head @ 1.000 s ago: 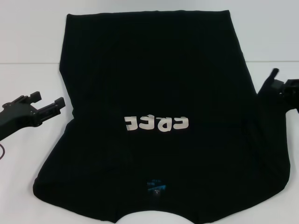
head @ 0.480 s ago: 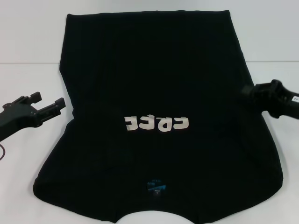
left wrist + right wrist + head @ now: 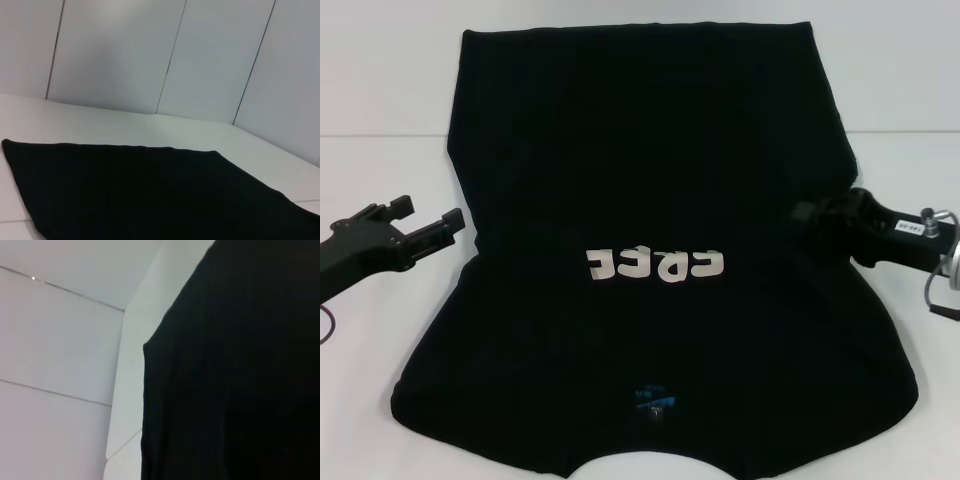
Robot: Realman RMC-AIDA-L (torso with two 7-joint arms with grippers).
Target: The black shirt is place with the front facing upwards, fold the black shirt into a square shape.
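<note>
On the white table (image 3: 380, 100) the shirt (image 3: 650, 180) lies flat, front up, collar at the near edge and hem far away, with the letters "FREE" (image 3: 656, 264) across the middle. The right gripper (image 3: 808, 216) is over the shirt's right side, near the sleeve; it is dark against dark cloth, and it is closed, pinching the shirt's edge. The left gripper (image 3: 428, 224) waits just beside the left edge, fingers spread wide, holding nothing. To fold well, I think each side should be pinched at the edge only, lifted low, and laid over toward the middle without dragging the cloth beneath.
</note>
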